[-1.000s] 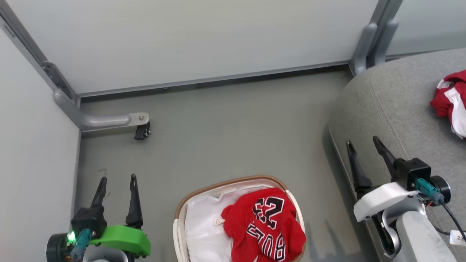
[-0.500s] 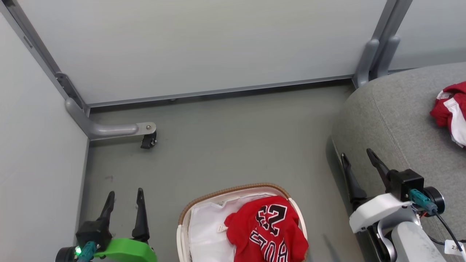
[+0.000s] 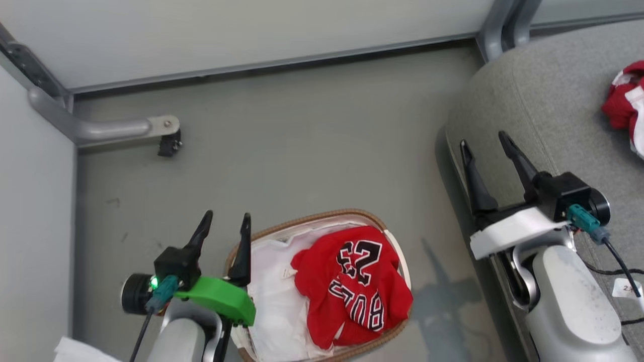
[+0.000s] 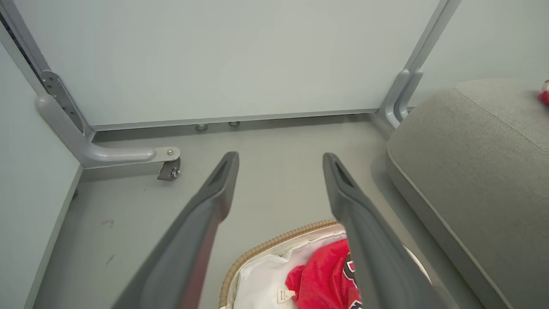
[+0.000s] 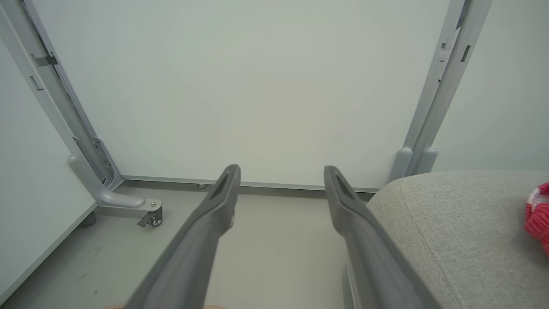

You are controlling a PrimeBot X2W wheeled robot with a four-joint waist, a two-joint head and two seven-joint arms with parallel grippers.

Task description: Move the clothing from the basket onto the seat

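Bare floor (image 3: 302, 141) ahead of basket (image 3: 302, 221), sofa (image 3: 543, 100) flanking right, caster leg (image 3: 110, 129) far left

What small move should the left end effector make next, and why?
Probably swing the left end effector rightward and down over the red jersey. Its jaws stand open and empty at the rim of the basket, the jersey lies on top inside, and one red garment is already on the seat.

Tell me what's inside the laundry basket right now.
A red jersey with black numerals lies on a white sheet inside the basket. Whatever sits beneath them is covered.
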